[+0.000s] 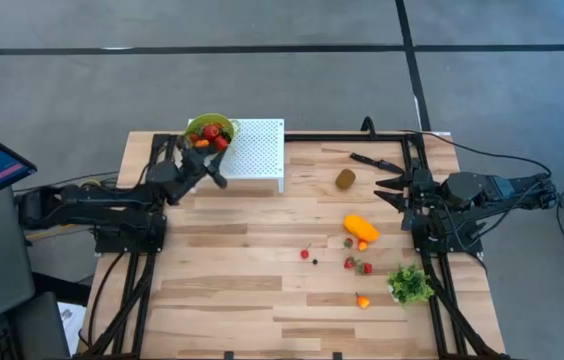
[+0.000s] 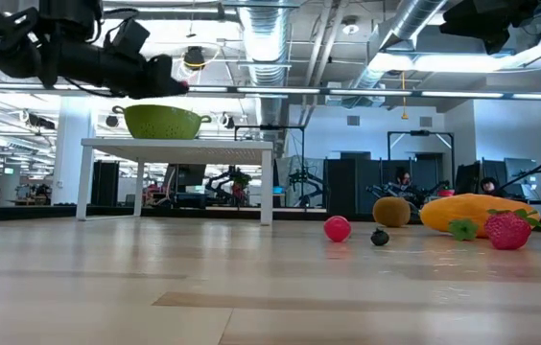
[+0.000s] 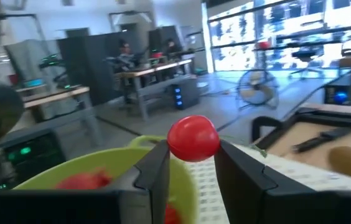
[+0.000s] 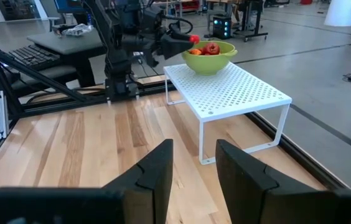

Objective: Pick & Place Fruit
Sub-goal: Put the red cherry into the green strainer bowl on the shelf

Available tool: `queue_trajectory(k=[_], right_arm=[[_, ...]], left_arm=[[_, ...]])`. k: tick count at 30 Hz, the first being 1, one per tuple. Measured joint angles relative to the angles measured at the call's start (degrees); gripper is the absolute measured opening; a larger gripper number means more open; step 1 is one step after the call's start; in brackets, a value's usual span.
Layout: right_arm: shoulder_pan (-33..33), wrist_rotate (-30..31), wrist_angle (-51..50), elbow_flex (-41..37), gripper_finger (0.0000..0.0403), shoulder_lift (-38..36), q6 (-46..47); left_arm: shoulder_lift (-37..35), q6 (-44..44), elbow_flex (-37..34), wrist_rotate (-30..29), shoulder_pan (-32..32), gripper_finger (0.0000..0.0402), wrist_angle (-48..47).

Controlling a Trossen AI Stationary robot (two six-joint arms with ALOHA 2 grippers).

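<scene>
left claw [image 3: 191, 163] clamps a red berry [image 3: 192, 138] over the bowl [image 1: 209, 128] — wooden table [image 1: 242, 280], busy workshop behind.

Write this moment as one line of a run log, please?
left gripper: shut on red fruit, above green bowl on white rack | right gripper: empty, waiting | kiwi, orange fruit: on table

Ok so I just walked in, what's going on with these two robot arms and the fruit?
The left gripper holds a small red fruit over the green bowl, which sits on the white perforated rack and already has some fruit in it. The right gripper waits empty by the table's right edge. An orange fruit, a kiwi and several small berries still lie on the table.
</scene>
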Motion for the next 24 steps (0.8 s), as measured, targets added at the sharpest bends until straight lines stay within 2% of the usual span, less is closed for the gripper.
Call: queue_trajectory(k=[8, 14, 24], right_arm=[[0.0, 0.0, 0.0, 0.0, 0.0116, 0.0, 0.0], [0.0, 0.0, 0.0, 0.0, 0.0116, 0.0, 0.0], [0.0, 0.0, 0.0, 0.0, 0.0116, 0.0, 0.0]], left_arm=[[0.0, 0.0, -1.4, -5.6, 3.3, 0.0111, 0.0], [0.0, 0.0, -1.5, -6.2, 3.3, 0.0114, -0.2], [0.0, -0.1, -1.5, -6.2, 3.2, 0.0180, -0.3]])
